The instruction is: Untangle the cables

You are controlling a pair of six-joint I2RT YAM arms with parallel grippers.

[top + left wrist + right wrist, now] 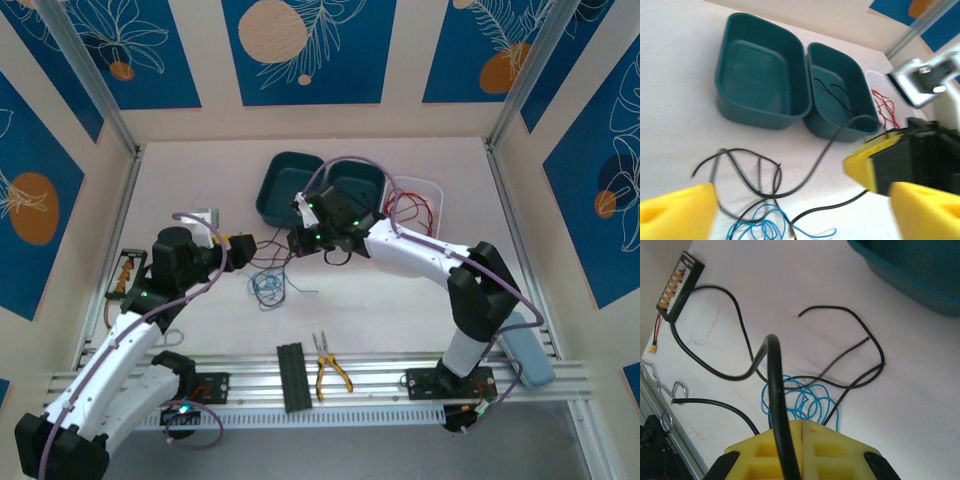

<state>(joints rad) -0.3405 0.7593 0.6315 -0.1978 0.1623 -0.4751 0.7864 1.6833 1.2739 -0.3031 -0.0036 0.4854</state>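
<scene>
On the white table lies a tangle of cables: a coiled blue cable point(266, 287) point(760, 222) point(812, 400) with thin black strands point(752, 195) looped over it. My right gripper point(297, 240) point(802, 422) is shut on a thicker black cable point(772, 380) point(829, 206), which rises over its left finger and arcs down to the table. Just left of it, my left gripper point(245, 243) point(800, 192) stands wide open above the tangle, holding nothing. A red cable point(415, 208) point(885, 107) lies in the white tray point(425, 185). A thin black cable point(837, 92) rests in the right teal bin point(860, 120).
Two teal bins point(285, 185) point(372, 175) stand side by side at the back. A connector board point(128, 270) point(680, 285) lies at the left edge. Yellow-handled pliers point(330, 370) and a black block point(291, 375) sit on the front rail.
</scene>
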